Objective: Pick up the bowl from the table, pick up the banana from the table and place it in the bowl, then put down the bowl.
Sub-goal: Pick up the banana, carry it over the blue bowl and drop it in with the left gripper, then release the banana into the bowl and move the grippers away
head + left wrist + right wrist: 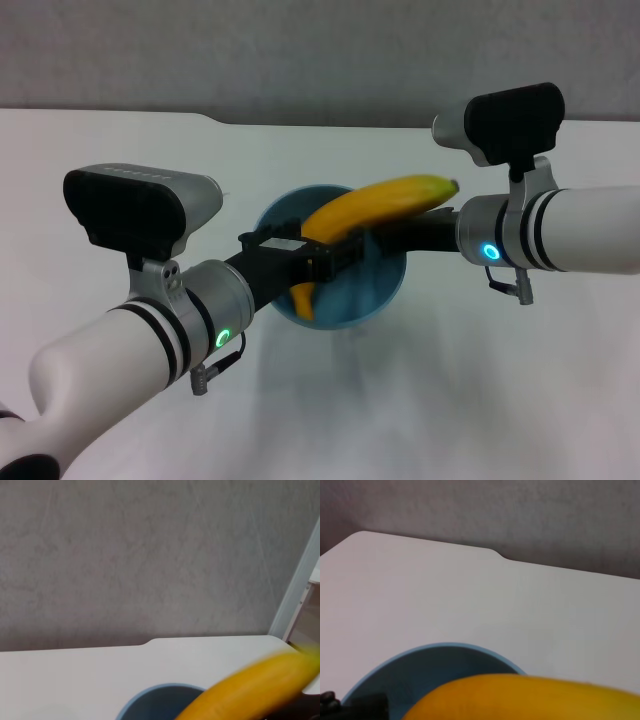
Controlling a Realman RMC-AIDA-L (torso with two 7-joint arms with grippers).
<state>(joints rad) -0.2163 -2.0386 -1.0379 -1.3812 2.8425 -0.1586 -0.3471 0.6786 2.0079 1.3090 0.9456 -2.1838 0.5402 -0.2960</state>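
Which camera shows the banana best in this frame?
The head view: the banana shows nearly whole, lying across the bowl between both arms. The left wrist view catches only one blurred end, the right wrist view just a strip of its side.

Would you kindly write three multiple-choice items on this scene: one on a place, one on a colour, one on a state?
1. Where is the banana?
A. Flat on the table, clear of the bowl
B. One end down inside the bowl, the other sticking out over its rim
C. Off the table's far edge

2. What colour is the bowl?
A. Light blue
B. Red
C. Black

3. What is the left tool doing?
A. Parked far from the bowl
B. Reaching in at the bowl's rim
C. Resting on bare table

Answers:
1 B: in the head view the banana's lower end shows inside the bowl while its tip points out toward the right tool.
2 A: rim and walls are light blue in all three views.
3 B: its black fingers sit at the near rim, over the bowl's inside.
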